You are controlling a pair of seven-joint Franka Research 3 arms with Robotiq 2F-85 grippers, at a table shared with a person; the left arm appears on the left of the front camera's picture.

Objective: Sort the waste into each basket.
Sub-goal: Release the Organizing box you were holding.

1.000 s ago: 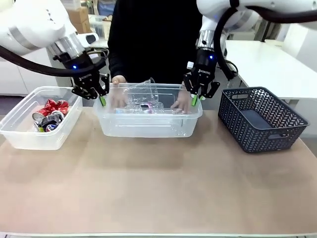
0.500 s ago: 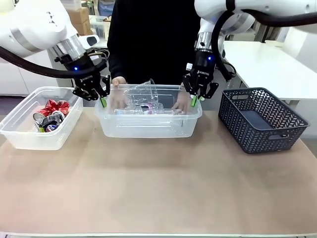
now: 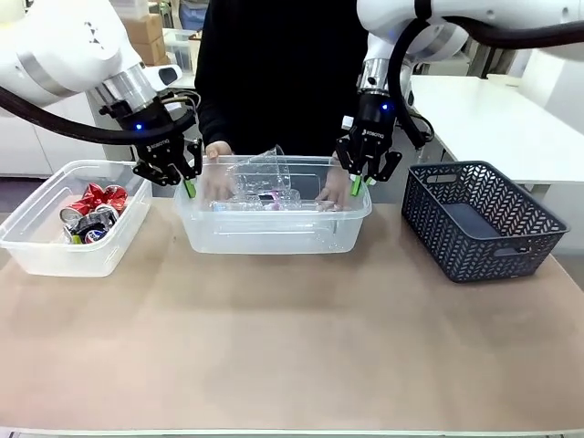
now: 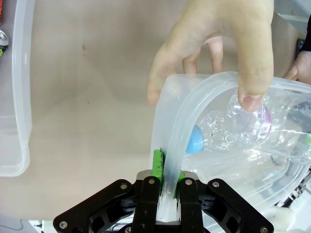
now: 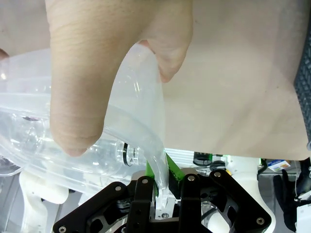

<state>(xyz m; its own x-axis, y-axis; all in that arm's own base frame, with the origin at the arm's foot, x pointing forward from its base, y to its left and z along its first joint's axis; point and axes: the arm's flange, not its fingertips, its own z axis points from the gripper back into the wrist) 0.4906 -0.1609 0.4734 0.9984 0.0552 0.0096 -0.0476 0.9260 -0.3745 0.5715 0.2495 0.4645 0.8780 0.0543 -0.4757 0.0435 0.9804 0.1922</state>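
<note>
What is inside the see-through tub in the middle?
The middle tub holds crushed clear plastic bottles; one has a blue cap. The person's hands reach in from the far side and cover part of the pile, so the count stays unclear.

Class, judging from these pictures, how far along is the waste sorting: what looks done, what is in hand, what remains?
Done: cans lie in the left tub, bottles in the middle tub. In hand: both grippers, left and right, sit on that tub's rim, the person's hands on it too. Left: nothing loose on the table.
</note>
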